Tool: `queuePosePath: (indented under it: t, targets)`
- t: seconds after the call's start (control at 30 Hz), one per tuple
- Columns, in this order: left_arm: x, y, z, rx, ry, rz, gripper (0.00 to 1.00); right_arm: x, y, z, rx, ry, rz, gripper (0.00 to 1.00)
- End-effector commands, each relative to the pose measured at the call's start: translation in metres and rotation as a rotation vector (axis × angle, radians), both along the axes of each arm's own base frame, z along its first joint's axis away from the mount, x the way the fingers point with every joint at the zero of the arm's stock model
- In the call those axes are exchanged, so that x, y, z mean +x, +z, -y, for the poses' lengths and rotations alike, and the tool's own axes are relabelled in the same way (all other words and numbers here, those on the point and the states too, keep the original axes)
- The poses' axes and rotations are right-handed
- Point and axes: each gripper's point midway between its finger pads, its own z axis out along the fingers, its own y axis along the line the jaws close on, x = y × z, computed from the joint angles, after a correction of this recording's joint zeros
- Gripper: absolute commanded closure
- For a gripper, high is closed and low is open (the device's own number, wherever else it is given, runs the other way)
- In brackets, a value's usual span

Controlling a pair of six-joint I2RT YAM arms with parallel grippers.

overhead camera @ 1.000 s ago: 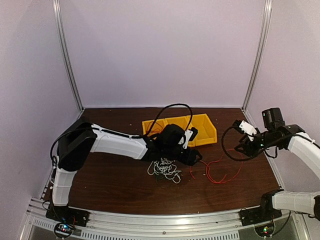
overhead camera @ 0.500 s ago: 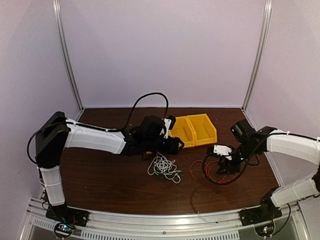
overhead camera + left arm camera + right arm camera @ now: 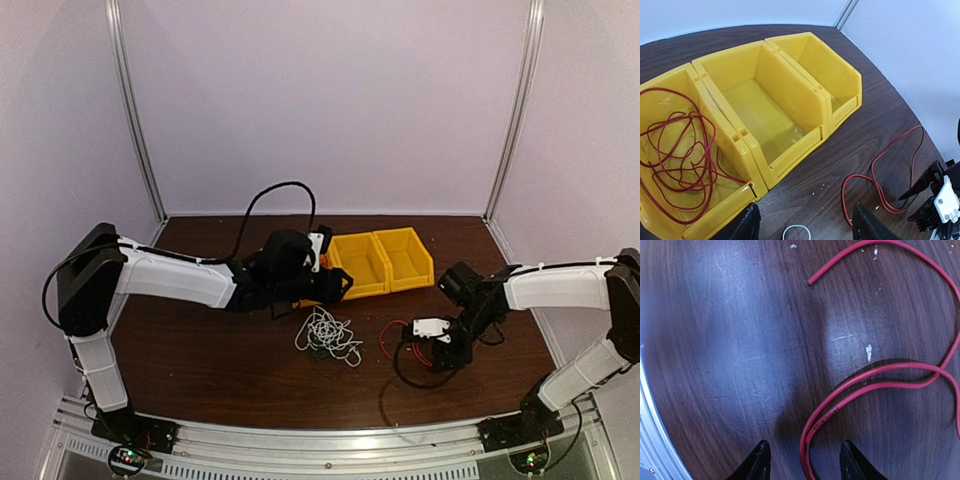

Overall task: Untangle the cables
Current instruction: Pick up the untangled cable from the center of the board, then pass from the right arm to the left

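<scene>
A clump of white and black cables [image 3: 328, 336] lies mid-table. A loose red cable [image 3: 386, 338] lies to its right. My right gripper [image 3: 437, 352] is low over that red cable, open. In the right wrist view the red cable [image 3: 812, 432] runs doubled between the spread fingertips [image 3: 759, 462], not pinched. My left gripper [image 3: 338, 287] is open and empty, in front of the yellow bin [image 3: 405, 255]. In the left wrist view the bin's left compartment holds a coiled red cable [image 3: 677, 150], the loose red cable [image 3: 875, 175] lies right, and a white loop [image 3: 797, 231] shows between the fingers.
The yellow bin [image 3: 790, 150] has three compartments; the middle and right ones hold nothing. The right gripper's white body [image 3: 945, 200] shows at the right edge of the left wrist view. Purple walls and metal posts [image 3: 140, 130] enclose the table.
My left gripper pulled back left from right of the clump to the bin's front. My right arm swung down and left from the table's right edge onto the red cable.
</scene>
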Motion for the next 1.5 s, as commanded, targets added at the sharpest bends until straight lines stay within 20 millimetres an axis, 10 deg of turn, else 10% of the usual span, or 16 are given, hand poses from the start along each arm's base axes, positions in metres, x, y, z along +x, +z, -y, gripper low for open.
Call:
queuePosePath:
  t: [0.0, 0.53, 1.03, 1.47]
  targets:
    - [-0.001, 0.024, 0.004, -0.068, -0.015, 0.046, 0.36, 0.007, -0.008, -0.001, -0.021, -0.003, 0.015, 0.56]
    - [0.000, 0.031, 0.002, -0.061, -0.013, 0.067, 0.36, 0.014, 0.001, -0.010, -0.016, 0.007, 0.039, 1.00]
    - [-0.048, 0.045, 0.050, -0.275, -0.356, 0.045, 0.34, 0.027, 0.114, -0.043, 0.286, -0.041, 0.206, 1.00]
    - [-0.086, 0.040, 0.074, -0.224, -0.554, 0.230, 0.33, 0.030, 0.149, -0.049, 0.384, -0.041, 0.265, 1.00]
